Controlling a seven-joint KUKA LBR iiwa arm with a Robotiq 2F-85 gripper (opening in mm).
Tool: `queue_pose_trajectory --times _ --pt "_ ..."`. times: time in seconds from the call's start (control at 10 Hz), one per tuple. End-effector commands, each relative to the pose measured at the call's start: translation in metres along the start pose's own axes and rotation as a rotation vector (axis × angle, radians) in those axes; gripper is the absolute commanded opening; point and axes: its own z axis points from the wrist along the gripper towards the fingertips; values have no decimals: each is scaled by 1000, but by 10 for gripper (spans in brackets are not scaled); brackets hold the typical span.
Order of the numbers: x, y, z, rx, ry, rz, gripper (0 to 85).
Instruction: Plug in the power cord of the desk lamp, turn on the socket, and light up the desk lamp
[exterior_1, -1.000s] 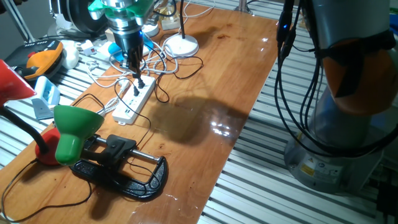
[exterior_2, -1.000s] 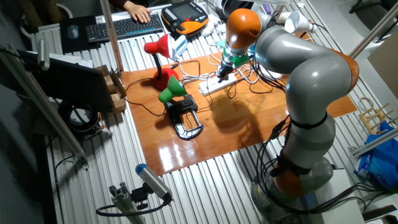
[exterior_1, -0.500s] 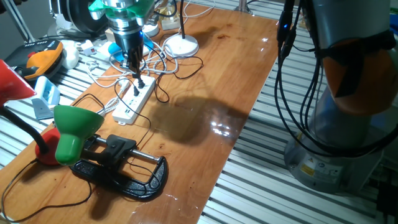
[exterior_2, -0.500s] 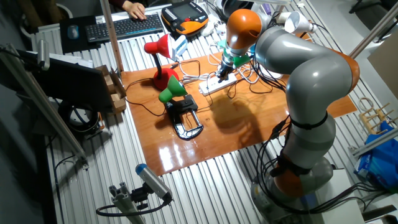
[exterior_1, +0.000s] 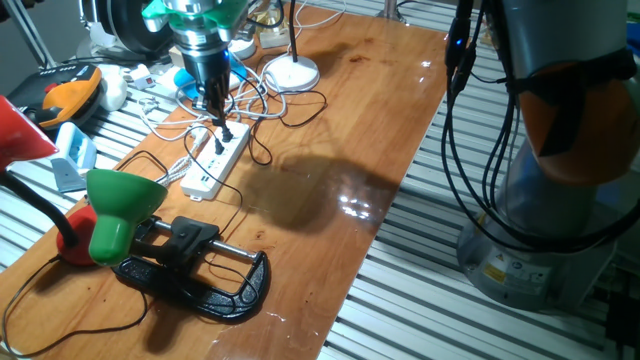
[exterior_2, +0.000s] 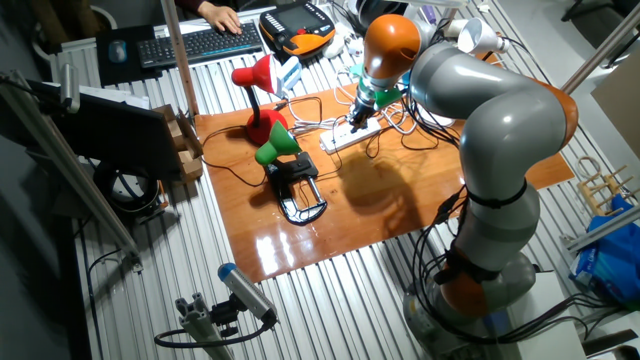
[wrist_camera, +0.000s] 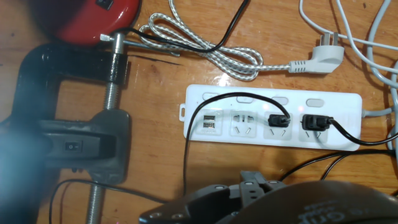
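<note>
Wooden table (exterior_1: 330, 120) bears socket (wrist_camera: 273, 120), clamp (exterior_1: 195, 268), cables (wrist_camera: 199, 43).

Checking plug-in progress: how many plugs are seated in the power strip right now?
2. Both black, side by side at the power strip's cable end: one in the third outlet from the USB ports, one in the last. No others visible.

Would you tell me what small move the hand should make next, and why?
Probably lower the hand onto a switch button of the long white power strip: two small black plugs already sit in its outlets, and the green-shaded desk lamp looks unlit.
</note>
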Motion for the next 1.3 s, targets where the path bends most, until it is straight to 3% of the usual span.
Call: queue_pose_trajectory --times 0.0,1.2 --pt "0 0 0 1 0 0 0" --pt "-1 -1 0 6 2 7 0"
